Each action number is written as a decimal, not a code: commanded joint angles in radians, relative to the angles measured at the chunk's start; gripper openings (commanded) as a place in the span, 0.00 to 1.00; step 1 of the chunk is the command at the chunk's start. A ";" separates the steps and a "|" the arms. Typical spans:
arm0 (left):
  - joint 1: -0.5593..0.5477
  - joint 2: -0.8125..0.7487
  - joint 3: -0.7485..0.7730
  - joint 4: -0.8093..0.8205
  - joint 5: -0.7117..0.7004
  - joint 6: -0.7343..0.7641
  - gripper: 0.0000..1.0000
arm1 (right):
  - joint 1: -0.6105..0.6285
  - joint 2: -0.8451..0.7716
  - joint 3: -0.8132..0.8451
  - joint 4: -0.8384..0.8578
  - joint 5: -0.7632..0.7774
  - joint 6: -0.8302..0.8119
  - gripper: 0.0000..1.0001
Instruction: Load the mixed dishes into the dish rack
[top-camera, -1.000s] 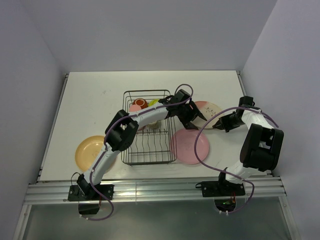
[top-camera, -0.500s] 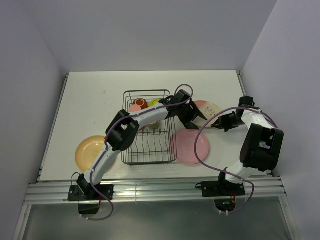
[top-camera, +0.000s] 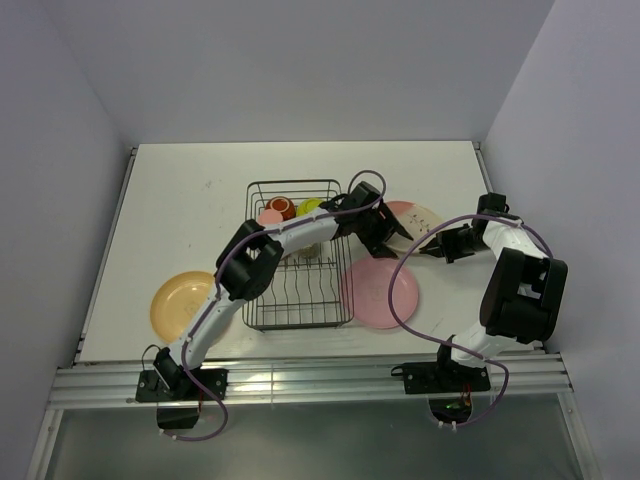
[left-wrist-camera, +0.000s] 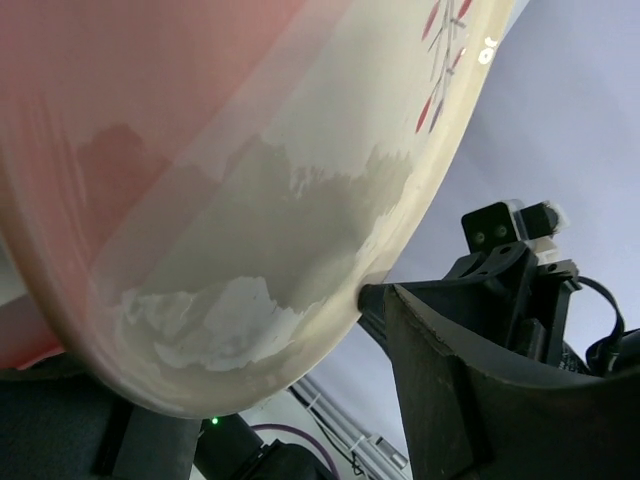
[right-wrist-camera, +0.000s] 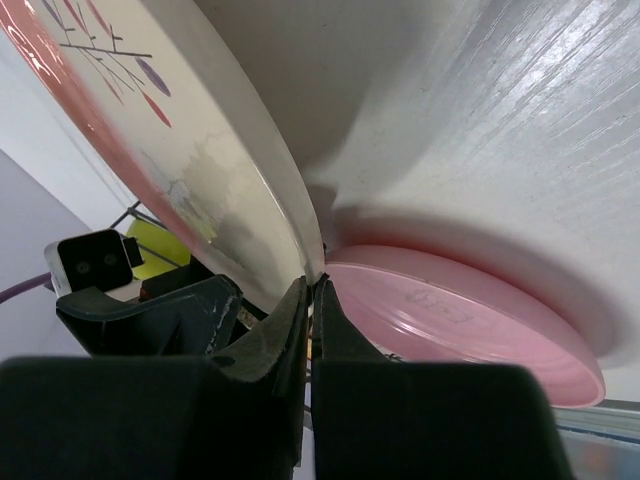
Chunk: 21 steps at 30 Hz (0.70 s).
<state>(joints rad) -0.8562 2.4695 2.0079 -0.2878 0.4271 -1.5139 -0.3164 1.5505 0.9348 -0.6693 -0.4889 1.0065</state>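
Note:
The pink-and-cream plate (top-camera: 418, 215) is tilted up off the table, right of the black wire dish rack (top-camera: 298, 300). My right gripper (top-camera: 428, 248) is shut on its near rim; in the right wrist view the fingertips (right-wrist-camera: 312, 285) pinch the cream edge (right-wrist-camera: 230, 190). My left gripper (top-camera: 388, 238) reaches over the rack and stands open at the plate's left edge, one finger (left-wrist-camera: 450, 380) touching the rim (left-wrist-camera: 330, 250). A pink plate (top-camera: 380, 292) lies flat just below. A yellow-orange plate (top-camera: 180, 303) lies left of the rack.
At the rack's far end sit a red-orange cup (top-camera: 279, 207), a lime-green bowl (top-camera: 308, 207) and a salmon-pink tumbler (top-camera: 268, 217). Side walls close in the table on the left and right. The right arm's elbow (top-camera: 522, 285) stands near the right wall.
Both grippers have hardly moved, with the pink-and-cream plate between them. Everything else is where it was.

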 joint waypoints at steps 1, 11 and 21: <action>0.013 -0.006 0.045 0.062 -0.034 -0.014 0.69 | 0.005 -0.056 0.004 0.010 -0.065 0.017 0.00; 0.029 0.003 0.060 0.113 -0.011 -0.023 0.32 | 0.007 -0.063 -0.005 0.011 -0.062 0.020 0.00; 0.048 -0.017 0.046 0.116 0.018 0.049 0.00 | 0.005 -0.060 0.018 -0.009 -0.042 -0.064 0.00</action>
<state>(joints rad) -0.8185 2.4699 2.0369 -0.2291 0.4473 -1.4944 -0.3225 1.5185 0.9237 -0.6388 -0.5018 1.0451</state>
